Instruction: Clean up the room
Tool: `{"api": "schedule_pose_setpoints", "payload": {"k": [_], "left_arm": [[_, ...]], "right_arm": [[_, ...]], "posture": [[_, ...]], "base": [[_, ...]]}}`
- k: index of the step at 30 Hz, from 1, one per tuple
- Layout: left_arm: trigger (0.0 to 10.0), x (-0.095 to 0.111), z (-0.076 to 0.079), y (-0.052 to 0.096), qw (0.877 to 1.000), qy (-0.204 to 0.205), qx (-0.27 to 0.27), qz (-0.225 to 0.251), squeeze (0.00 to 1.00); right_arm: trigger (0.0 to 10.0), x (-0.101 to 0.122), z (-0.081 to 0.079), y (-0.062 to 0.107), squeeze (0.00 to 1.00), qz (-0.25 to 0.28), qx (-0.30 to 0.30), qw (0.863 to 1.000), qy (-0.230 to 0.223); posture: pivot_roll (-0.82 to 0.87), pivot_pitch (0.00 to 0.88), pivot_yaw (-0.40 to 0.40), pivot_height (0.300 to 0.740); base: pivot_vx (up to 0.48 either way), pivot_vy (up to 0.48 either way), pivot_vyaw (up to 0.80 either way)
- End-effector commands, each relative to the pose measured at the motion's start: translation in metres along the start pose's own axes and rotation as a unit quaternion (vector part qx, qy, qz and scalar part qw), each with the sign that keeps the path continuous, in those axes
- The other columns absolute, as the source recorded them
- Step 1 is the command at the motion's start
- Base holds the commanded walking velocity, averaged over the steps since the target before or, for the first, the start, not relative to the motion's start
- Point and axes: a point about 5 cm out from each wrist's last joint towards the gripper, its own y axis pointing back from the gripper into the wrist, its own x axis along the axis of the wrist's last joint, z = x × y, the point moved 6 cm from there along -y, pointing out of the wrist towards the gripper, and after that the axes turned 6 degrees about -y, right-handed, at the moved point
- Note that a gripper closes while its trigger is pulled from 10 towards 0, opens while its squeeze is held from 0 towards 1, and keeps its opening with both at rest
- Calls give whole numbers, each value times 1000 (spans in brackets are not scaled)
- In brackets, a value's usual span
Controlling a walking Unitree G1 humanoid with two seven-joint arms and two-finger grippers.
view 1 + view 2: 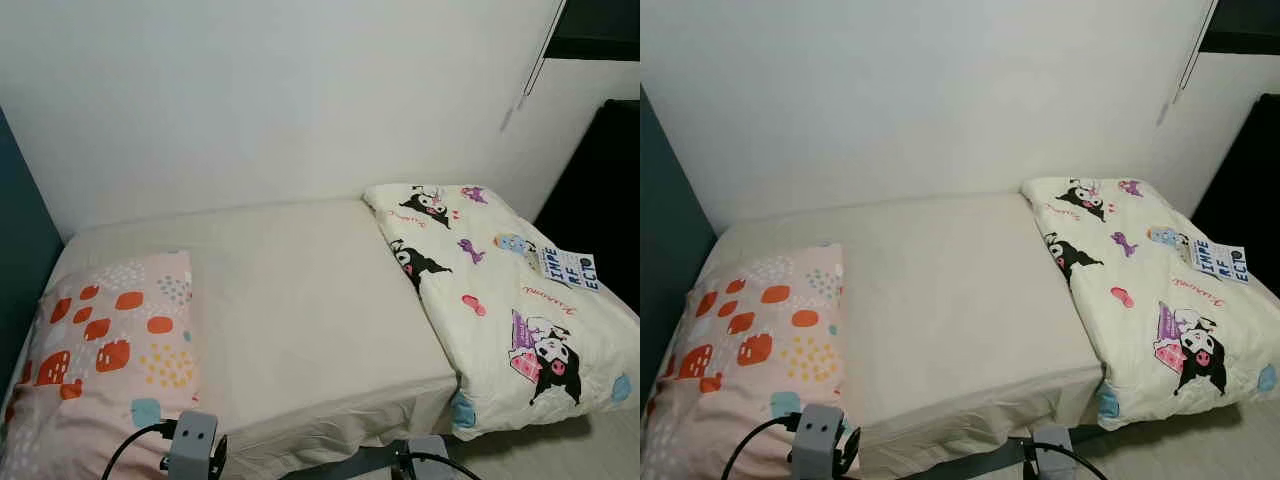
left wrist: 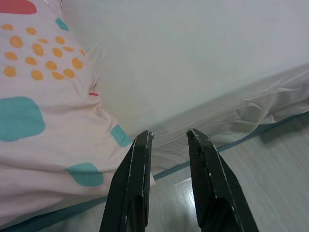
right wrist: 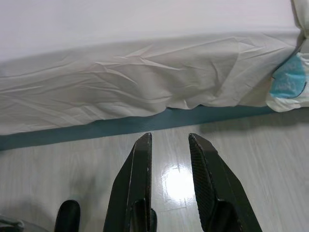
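Note:
A bed (image 1: 300, 300) with a cream sheet stands against the white wall. A pink pillow (image 1: 110, 350) with orange and teal spots lies at its left end. A folded cream blanket (image 1: 500, 300) with cartoon prints covers the right end and hangs over the edge. My left gripper (image 2: 169, 135) is open, held low by the bed's front edge beside the pillow's corner (image 2: 72, 145). My right gripper (image 3: 169, 137) is open over the floor, facing the sheet's hanging side (image 3: 135, 82). Nothing is between either pair of fingers.
A teal bed base (image 3: 96, 128) shows under the sheet. Pale glossy floor (image 3: 241, 164) lies before the bed. A teal headboard (image 1: 15, 240) rises at the left. A dark piece of furniture (image 1: 600, 190) stands right of the bed, below a cord (image 1: 535, 60) on the wall.

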Motion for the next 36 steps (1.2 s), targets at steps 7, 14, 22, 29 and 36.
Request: {"api": "schedule_pose_setpoints", "payload": {"k": [7, 14, 22, 29, 36], "left_arm": [[10000, -8, 0, 4, 1000, -11, -6, -15, 0], [10000, -11, 0, 6, 1000, -14, -6, -18, 0], [10000, -12, 0, 6, 1000, -16, -8, -20, 0], [10000, -13, 0, 8, 1000, -18, -8, -20, 0], [10000, -13, -2, 8, 1000, -19, -6, -20, 0]], "right_arm": [[10000, -10, 1, 3, 0, -20, -8, 1000, 8], [10000, -11, 2, 3, 0, -21, -11, 1000, 10], [10000, -13, 3, 4, 0, -25, -13, 1000, 13], [10000, -14, 3, 4, 0, -29, -11, 999, 13], [10000, -17, 2, 5, 0, -34, -10, 999, 13]], "posture": [[50, 98, -61, 740], [51, 93, -60, 740], [54, 81, -62, 740], [57, 82, -61, 740], [60, 83, -61, 740]], "base": [[0, 0, 0], [0, 0, 0], [0, 0, 0], [0, 0, 0], [0, 0, 0]]}}
